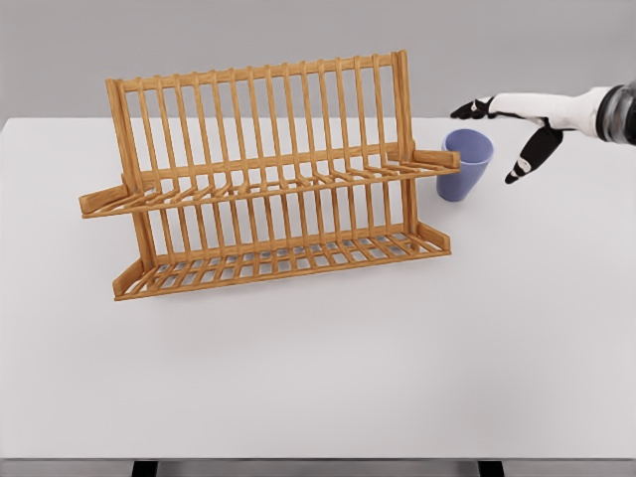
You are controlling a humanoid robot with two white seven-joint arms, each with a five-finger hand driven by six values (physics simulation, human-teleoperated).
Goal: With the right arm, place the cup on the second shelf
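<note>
A white tabletop (397, 358) is seen from above, filling most of the head view. On its far left half a two-tier wooden dish rack (268, 179) of slatted, honey-coloured timber is placed, with a tall back of upright bars, an upper shelf of thin slats and a lower shelf just above the table.

A small lavender-blue plastic cup (465, 163) is set upright on the table, just beside the right end of the rack. Its open mouth is turned upward, and its near left side is partly covered by the projecting end of the upper shelf's rail. The cup is not on either shelf.

The right hand (517, 119), white with black fingertips, is brought in from the right edge at the far side of the scene. Its fingers are spread and nothing is held in them: the forefinger is stretched to the left, above the cup's rim in the picture, while the thumb hangs down to the right of the cup. A clear gap is seen between the cup and the thumb, so the cup is not touched. The cup thus lies below and slightly left of the palm.
</note>
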